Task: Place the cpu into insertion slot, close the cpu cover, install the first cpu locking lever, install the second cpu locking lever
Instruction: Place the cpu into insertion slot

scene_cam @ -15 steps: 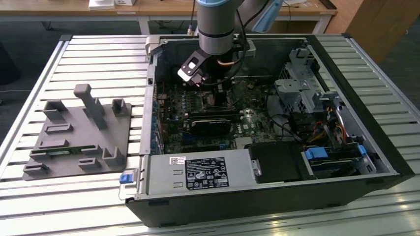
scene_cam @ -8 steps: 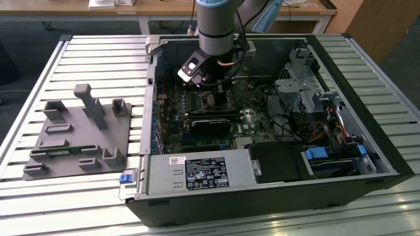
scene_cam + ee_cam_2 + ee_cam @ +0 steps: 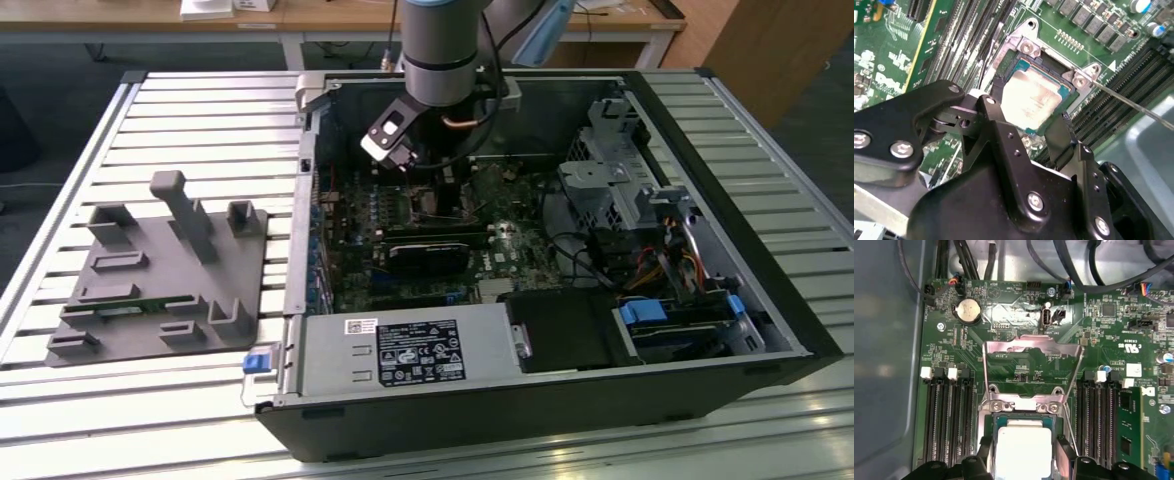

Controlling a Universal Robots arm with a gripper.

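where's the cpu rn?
In both wrist views the cpu lies in the insertion slot, between two banks of long black slots, with the cpu cover standing open beside it.

A pale slatted metal table (image 3: 200,120) stands on dark floor (image 3: 54,70), with wooden desks (image 3: 334,22) behind.

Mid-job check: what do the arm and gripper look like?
The arm is a silver-grey cylinder with darker joint rings and a pale blue cap near the top. A black cable runs down beside it. A white-and-black module sits at the wrist. The gripper is matte black, made of angular linked plates with silver screw heads.
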